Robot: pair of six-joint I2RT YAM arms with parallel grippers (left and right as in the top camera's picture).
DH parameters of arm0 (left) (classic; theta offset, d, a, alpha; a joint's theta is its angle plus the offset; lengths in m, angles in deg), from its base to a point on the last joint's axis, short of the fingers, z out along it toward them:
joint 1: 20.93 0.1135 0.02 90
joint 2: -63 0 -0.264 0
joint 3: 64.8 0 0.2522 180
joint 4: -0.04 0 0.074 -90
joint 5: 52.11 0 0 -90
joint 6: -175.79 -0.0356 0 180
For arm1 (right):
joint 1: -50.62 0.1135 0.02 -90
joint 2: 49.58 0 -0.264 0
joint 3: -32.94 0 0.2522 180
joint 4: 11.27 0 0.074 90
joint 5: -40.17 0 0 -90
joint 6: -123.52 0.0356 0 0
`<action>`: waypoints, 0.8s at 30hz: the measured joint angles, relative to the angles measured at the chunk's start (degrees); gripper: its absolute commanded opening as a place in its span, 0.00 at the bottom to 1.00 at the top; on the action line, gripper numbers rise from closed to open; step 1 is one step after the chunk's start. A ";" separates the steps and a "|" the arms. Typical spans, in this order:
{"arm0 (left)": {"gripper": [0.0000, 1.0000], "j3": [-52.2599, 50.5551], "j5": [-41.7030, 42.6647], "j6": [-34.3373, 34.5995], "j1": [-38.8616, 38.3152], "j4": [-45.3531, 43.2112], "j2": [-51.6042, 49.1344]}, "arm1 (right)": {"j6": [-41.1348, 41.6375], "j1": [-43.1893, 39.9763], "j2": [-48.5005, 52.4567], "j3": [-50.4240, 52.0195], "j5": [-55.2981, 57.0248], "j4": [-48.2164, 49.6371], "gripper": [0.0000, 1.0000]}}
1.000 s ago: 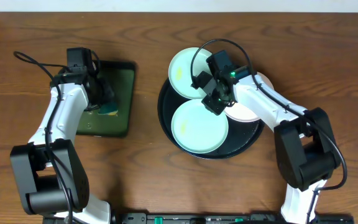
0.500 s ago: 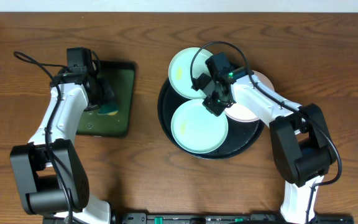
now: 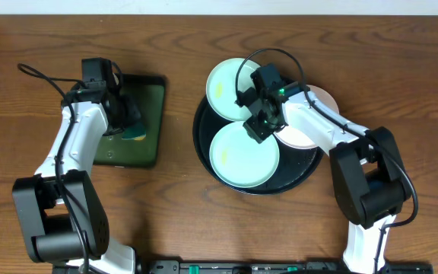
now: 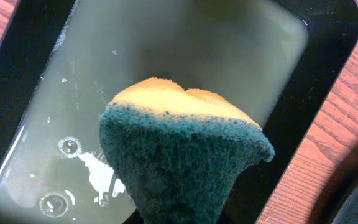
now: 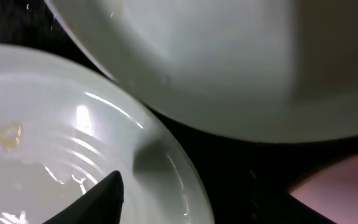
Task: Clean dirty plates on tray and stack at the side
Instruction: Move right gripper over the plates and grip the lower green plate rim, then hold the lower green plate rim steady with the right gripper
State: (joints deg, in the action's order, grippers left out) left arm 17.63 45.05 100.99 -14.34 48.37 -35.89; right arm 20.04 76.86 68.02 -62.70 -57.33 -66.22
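The round black tray [image 3: 310, 171] holds three plates. One mint plate [image 3: 226, 90] lies at the back, one mint plate [image 3: 242, 156] at the front, and a white plate [image 3: 306, 133] at the right, partly under my right arm. My right gripper [image 3: 255, 125] hovers open at the front plate's back rim. In the right wrist view one finger [image 5: 95, 202] hangs over the front plate [image 5: 55, 137], which carries a yellowish smear; the other finger is over the black tray. My left gripper [image 3: 128, 125] is shut on a green and yellow sponge [image 4: 185, 155] that hides its fingers.
The sponge hangs over a rectangular black tray [image 3: 154, 84] filled with cloudy, bubbly water [image 4: 166, 50]. Brown wood tabletop [image 3: 177, 205] surrounds both trays. A black cable [image 3: 40, 76] trails from the left arm.
My right gripper's jaws spread wider apart at the front plate's rim, and it shifted slightly left. The left arm and the sponge have not moved.
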 measured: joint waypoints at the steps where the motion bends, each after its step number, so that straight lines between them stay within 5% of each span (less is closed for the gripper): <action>1: 0.08 0.00 0.02 0.02 0.00 -0.02 0.00 | 1.20 0.00 0.00 -0.63 -0.22 -0.85 0.63; 7: 0.08 0.00 0.17 0.02 0.00 -0.11 0.00 | 6.64 0.04 0.02 -8.02 -2.58 -7.82 0.67; 12: 0.08 0.00 0.20 0.02 0.00 -0.17 0.00 | 12.11 0.33 0.02 -14.21 -4.76 -14.58 0.58; 19: 0.08 0.00 0.20 0.02 0.00 -0.44 0.00 | 31.76 1.22 -2.54 -15.13 0.33 -21.51 0.62; 20: 0.08 0.00 0.20 0.02 0.00 -0.55 0.00 | 35.06 1.79 -3.96 -14.67 2.36 -23.06 0.73; 21: 0.08 0.00 0.20 0.02 0.00 -0.63 0.00 | 37.62 2.51 -5.11 -14.27 3.69 -24.35 0.99; 24: 0.08 0.00 0.20 0.00 0.00 -0.81 0.00 | 46.12 7.02 -10.91 -12.17 11.26 -29.22 0.99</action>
State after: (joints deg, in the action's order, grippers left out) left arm 17.63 45.25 100.99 -14.34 47.56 -35.89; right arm 66.16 83.88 57.11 -74.88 -46.08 -95.44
